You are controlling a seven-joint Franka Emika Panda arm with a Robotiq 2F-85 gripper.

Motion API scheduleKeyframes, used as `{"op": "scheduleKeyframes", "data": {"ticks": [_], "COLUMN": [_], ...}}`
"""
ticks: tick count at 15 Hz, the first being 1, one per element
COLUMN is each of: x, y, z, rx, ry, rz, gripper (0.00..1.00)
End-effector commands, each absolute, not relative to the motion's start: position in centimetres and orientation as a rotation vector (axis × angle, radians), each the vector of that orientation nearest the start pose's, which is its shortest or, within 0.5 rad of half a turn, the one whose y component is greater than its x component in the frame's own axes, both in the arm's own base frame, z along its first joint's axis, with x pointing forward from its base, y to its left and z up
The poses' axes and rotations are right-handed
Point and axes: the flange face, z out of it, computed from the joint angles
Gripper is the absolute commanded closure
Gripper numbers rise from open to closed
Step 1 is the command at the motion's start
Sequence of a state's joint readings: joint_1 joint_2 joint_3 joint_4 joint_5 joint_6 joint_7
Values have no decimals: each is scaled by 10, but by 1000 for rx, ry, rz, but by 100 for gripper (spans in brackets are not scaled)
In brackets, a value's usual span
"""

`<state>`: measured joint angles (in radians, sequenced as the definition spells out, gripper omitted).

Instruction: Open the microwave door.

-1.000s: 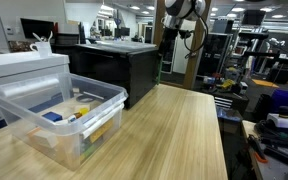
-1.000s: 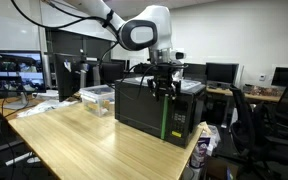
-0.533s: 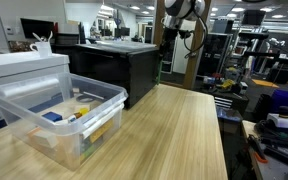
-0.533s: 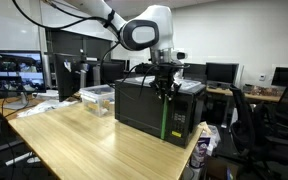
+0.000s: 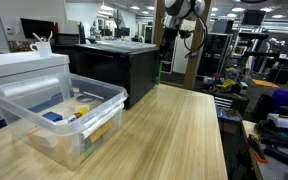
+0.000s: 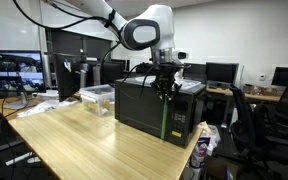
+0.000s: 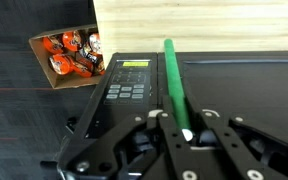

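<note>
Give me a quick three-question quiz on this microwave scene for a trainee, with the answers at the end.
1. True or false: the microwave door already stands swung open.
2. What is the gripper shut on? A: a cupboard knob. B: the green strip along the door's edge. C: a cup handle.
3. Fill the gap: the microwave stands on a ____ table.
Key: 1 false; 2 B; 3 wooden.
</note>
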<state>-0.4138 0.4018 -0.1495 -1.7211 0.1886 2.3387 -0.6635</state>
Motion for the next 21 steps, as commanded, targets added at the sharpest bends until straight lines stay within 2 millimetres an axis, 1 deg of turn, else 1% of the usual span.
{"op": "scheduleKeyframes", "data": {"ticks": [1, 5, 8, 17, 18, 21], "x": [571, 557, 552, 532, 526, 498], "y": [-357, -359, -359, -363, -364, -362], "z": [378, 376, 377, 379, 378, 378], "rx": [-3193, -3203, -3203, -3217, -3216, -3202], "ry": [-59, -62, -25, -18, -1, 36], "rz": [-331, -305, -306, -294, -292, -240], "gripper": [95, 95, 95, 95, 95, 95]}}
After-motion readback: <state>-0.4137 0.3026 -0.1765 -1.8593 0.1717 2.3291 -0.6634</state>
